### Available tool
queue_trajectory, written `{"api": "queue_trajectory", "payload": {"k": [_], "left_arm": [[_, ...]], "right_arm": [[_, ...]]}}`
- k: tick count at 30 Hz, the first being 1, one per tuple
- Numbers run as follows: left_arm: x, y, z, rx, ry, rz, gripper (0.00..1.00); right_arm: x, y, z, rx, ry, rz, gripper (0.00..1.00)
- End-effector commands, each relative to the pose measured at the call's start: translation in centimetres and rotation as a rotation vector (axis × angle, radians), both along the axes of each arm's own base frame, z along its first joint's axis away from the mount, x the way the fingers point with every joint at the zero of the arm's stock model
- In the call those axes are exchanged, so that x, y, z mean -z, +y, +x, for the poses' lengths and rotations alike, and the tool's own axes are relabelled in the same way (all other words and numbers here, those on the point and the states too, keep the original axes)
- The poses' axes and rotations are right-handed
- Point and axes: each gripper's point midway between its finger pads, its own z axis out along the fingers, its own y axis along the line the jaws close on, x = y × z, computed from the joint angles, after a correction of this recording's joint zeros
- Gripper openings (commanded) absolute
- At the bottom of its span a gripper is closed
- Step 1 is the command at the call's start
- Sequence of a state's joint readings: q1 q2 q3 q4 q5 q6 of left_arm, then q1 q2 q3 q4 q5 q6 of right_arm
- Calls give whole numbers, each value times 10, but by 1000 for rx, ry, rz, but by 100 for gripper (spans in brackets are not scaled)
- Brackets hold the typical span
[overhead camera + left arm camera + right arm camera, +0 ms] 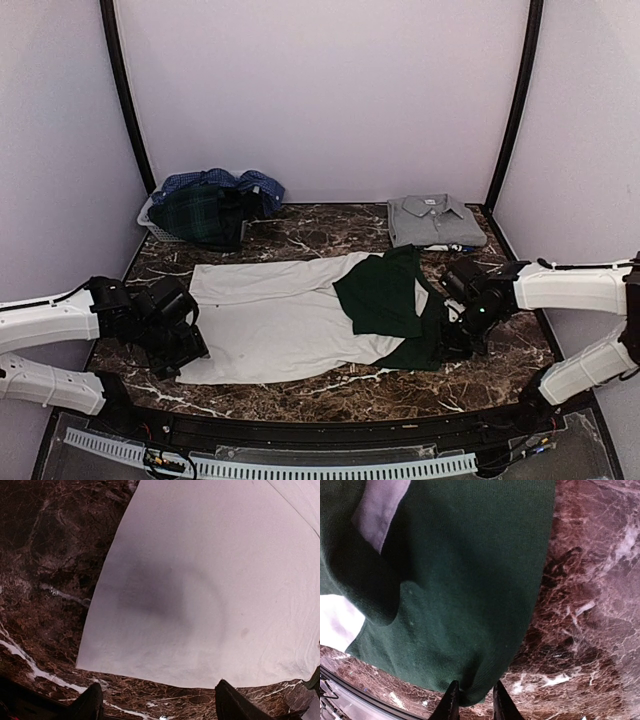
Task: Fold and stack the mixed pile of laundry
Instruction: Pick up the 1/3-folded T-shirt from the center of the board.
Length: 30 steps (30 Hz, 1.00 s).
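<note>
Tee point(270, 320) flat on the counter point(330, 235): right fingers point(451, 705) pinch its green sleeve point(470, 605), left fingers point(92, 705) spread, empty. Lift low, fold sleeve squarely inward.

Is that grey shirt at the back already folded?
Folded: the grey shirt sits as a neat, compact rectangle with its collar showing on top.

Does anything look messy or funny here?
Yes. At the back left, the blue checked shirt and dark tartan shirt sit crumpled in a heap over the basket, while the grey shirt is folded neat.
</note>
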<state>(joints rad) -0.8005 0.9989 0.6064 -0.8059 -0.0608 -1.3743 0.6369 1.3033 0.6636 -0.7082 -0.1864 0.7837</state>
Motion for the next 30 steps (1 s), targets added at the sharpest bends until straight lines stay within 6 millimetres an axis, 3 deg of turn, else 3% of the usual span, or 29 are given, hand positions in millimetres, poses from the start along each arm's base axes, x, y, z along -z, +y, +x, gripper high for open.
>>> {"api": "queue_trajectory", "payload": {"k": [1, 3, 5, 15, 30], "left_arm": [[2, 8, -6, -30, 41, 35, 76], [3, 10, -8, -42, 46, 34, 76], [4, 11, -9, -55, 47, 31, 76], [13, 32, -23, -127, 95, 54, 73], [46, 36, -32, -162, 153, 53, 50]], "right_arm": [[-3, 6, 7, -32, 3, -18, 20], [-2, 8, 9, -38, 9, -20, 14], [-4, 10, 10, -38, 6, -16, 0], [-30, 7, 8, -28, -35, 10, 0], [-34, 5, 3, -18, -51, 38, 0]]}}
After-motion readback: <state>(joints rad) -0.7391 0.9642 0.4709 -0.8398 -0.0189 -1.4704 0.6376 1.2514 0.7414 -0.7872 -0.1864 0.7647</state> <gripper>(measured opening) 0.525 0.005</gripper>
